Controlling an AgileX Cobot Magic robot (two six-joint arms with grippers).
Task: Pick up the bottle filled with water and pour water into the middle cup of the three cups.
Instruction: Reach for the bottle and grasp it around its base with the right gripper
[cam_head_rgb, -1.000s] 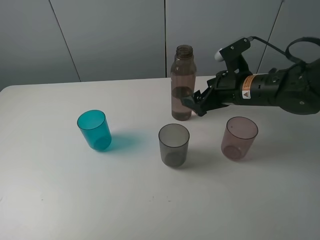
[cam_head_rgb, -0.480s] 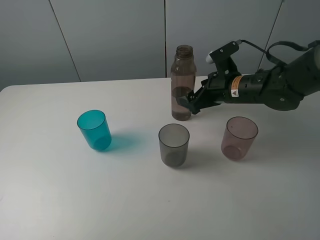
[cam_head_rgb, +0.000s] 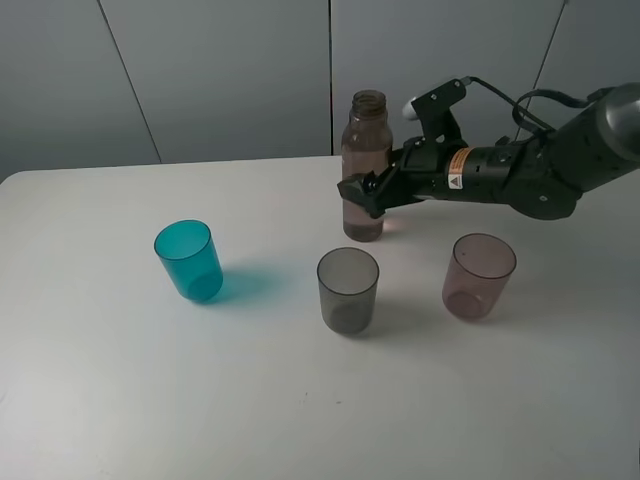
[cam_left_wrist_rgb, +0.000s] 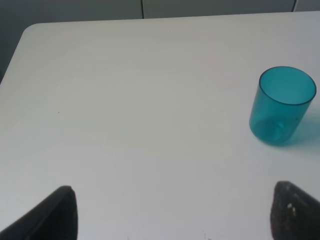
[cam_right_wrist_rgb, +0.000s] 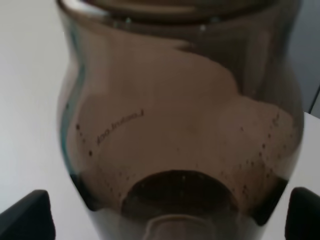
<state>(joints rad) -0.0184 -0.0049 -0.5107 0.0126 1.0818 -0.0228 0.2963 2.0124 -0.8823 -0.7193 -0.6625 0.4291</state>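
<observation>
Right pincer (cam_head_rgb: 362, 190) parted around bottle (cam_head_rgb: 366, 140), left pincer (cam_left_wrist_rgb: 175, 215) parted, visible only in its wrist view

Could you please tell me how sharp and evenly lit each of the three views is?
Exterior high view: sharp, soft even light, a teal-tinted shadow beside the teal cup. Left wrist view: table in focus, fingertips of the left claw blurred. Right wrist view: the bottle fills the frame, slightly soft, with pale patches across its wall.
</observation>
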